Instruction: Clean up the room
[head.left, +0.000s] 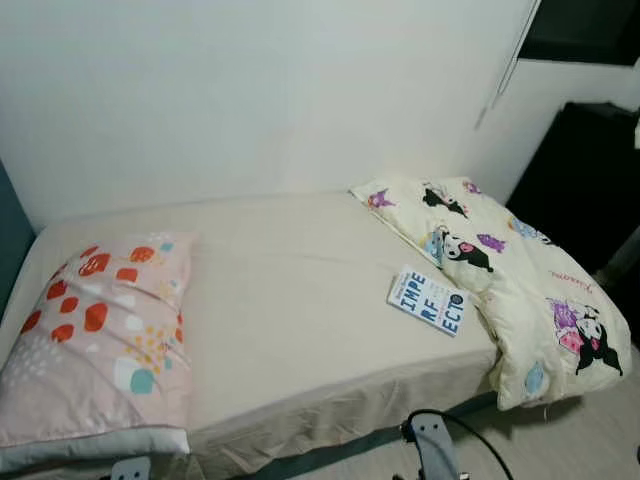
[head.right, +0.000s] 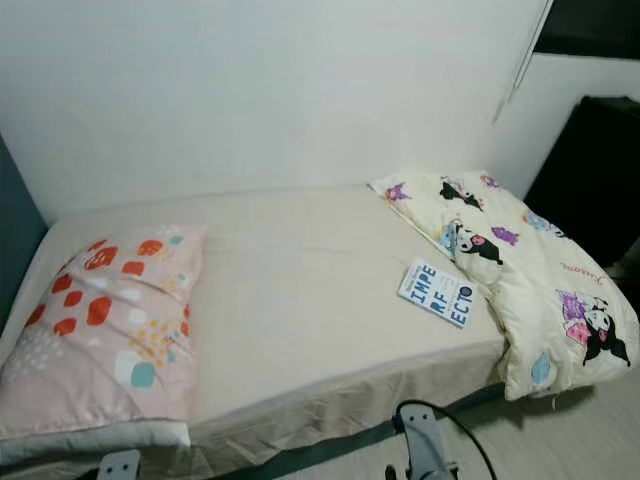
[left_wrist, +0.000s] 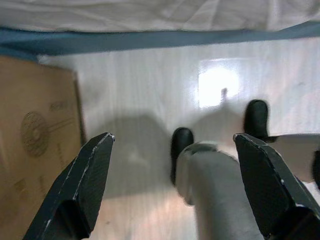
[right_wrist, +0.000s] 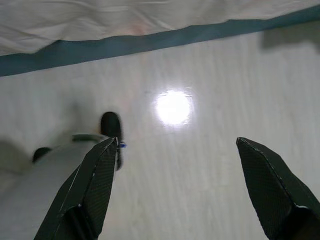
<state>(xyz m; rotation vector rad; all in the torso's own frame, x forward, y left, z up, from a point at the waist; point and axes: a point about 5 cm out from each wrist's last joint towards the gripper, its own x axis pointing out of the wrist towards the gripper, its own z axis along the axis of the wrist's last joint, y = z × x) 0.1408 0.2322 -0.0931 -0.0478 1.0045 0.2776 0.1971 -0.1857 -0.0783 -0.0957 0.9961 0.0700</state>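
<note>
Not started: book (head.left: 428, 300) on bed (head.left: 290, 300) beside bunched quilt (head.left: 520, 280), well ahead of both grippers. Left gripper (left_wrist: 175, 187) and right gripper (right_wrist: 172, 187) hang spread, empty, over floor (right_wrist: 200, 150).

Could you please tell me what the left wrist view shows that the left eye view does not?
The left wrist view has the left gripper open above pale floor, beside a brown cardboard box. The left eye view has the bed top: a spotted pillow, a book and a cartoon-print duvet. Both show the beige sheet.
</note>
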